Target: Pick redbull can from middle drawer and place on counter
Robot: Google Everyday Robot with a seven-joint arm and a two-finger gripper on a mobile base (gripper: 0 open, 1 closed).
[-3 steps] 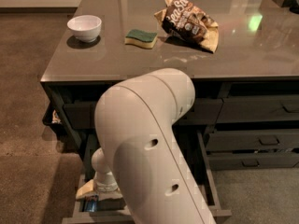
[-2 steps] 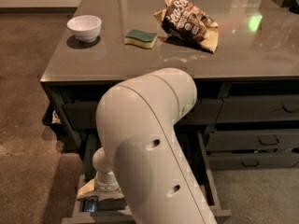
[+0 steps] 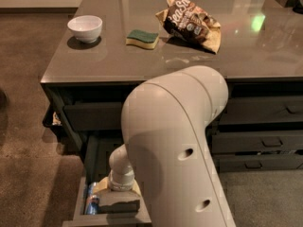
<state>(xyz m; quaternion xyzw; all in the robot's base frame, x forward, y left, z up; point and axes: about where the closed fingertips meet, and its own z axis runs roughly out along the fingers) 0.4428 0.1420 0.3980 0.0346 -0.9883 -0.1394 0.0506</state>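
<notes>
The redbull can [image 3: 92, 201], blue and silver, lies in the left part of the open middle drawer [image 3: 79, 203] at the bottom left. My gripper [image 3: 117, 202] reaches down into this drawer, just right of the can and close to it. I cannot tell whether it touches the can. My big white arm [image 3: 175, 145] hides most of the drawer's floor. The counter [image 3: 118, 60] is the glossy grey-brown top above.
On the counter stand a white bowl [image 3: 85, 27], a green and yellow sponge [image 3: 142, 38] and a brown snack bag [image 3: 191, 22]. Closed handled drawers [image 3: 265, 141] fill the cabinet's right side. Brown concrete floor lies to the left.
My arm and gripper have shifted a little to the right inside the drawer. The can has stayed where it was.
</notes>
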